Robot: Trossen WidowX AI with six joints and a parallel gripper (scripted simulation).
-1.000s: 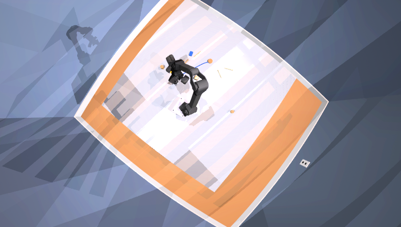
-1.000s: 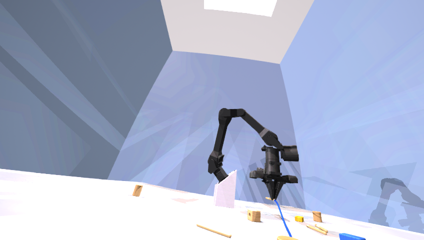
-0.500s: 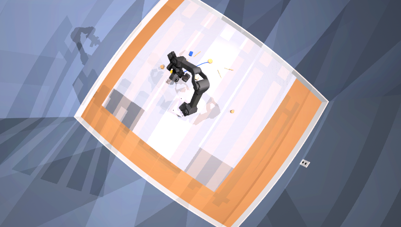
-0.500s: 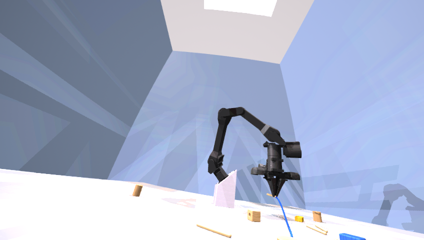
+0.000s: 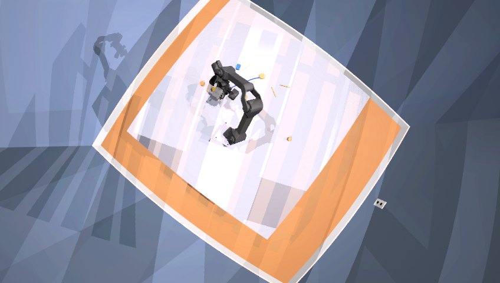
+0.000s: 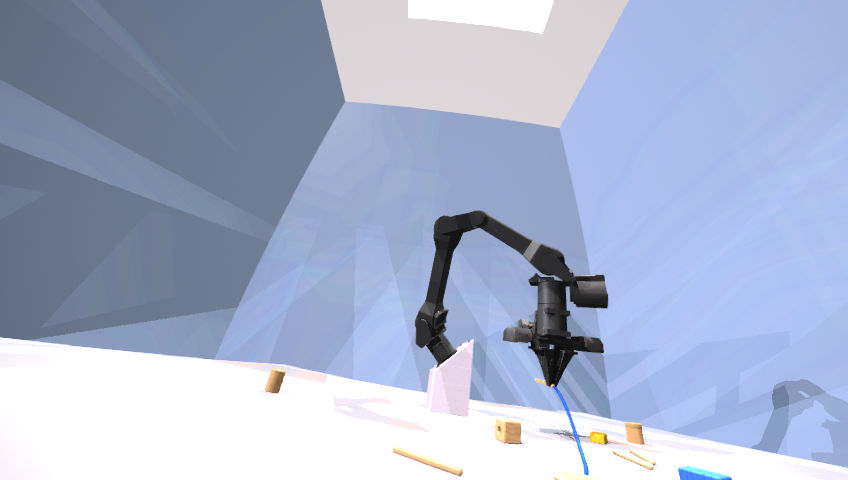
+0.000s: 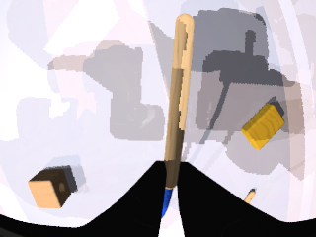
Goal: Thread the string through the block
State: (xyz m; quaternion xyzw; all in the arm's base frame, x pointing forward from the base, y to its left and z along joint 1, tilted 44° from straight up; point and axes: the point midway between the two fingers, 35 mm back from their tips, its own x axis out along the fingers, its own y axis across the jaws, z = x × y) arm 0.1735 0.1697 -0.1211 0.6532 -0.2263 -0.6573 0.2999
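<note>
Above the table, the gripper is hanging with its jaws nearly closed, pinching the stick by its lower end. In the wrist view the black fingers are holding that end, and only a sliver of blue string is showing between them. The block is sitting on the table below. The frame edge is cutting off the button, and from above the arm is covering the gripper.

The button is cut off by the exterior view's bottom edge, as is the blue piece.
</note>
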